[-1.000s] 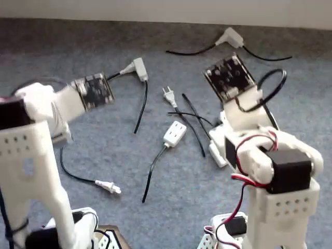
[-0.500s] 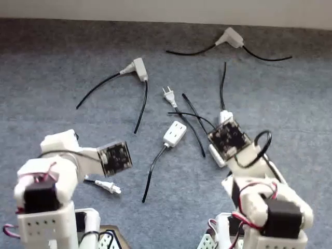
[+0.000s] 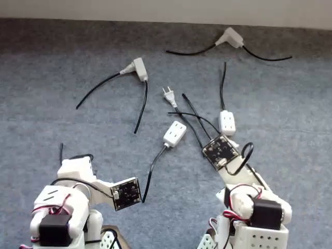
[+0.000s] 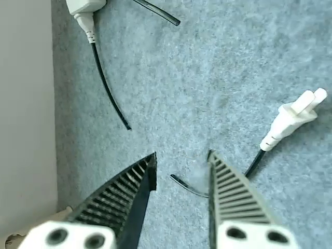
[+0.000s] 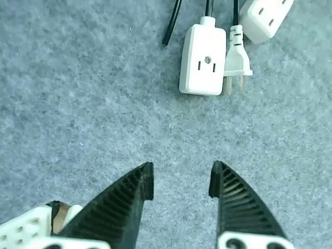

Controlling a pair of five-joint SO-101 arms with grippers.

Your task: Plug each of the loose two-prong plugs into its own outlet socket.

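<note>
Together, boxy white socket (image 5: pixel 202 59) and flat-pronged plug (image 5: pixel 237 58) lie on fuzzy carpet (image 5: pixel 78 104).

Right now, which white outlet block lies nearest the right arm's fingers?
The rectangular block with a single socket facing up and a loose plug right beside it; the multi-socket block lies farther from the right fingers.
</note>
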